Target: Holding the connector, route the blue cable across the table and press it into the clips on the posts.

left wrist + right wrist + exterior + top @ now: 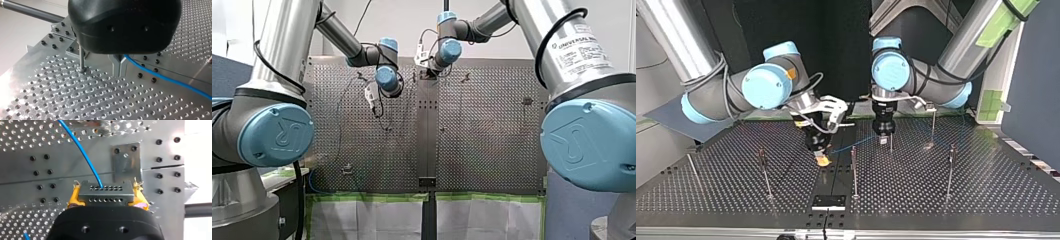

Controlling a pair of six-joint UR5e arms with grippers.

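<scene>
Gripping the connector (pixel 105 196) between yellow pads (pixel 74 197), my right claw (pixel 106 191); blue cable (pixel 82 147) ahead, into my closed left claw (pixel 120 66).

Out past the perforated metal bench (pixel 492 140) the front view gives us a pale wall (pixel 407 20) up top and a grey-blue partition (pixel 227 70) off at the left. White sheets (pixel 372 217) edged with green tape (pixel 367 197) sit below the bench's near edge. Over to the top view: the backdrop (pixel 846 45) goes dark and a deep blue panel (pixel 1036 75) stands at the right, while in the left wrist view bright light glares off the bench's surface.
</scene>
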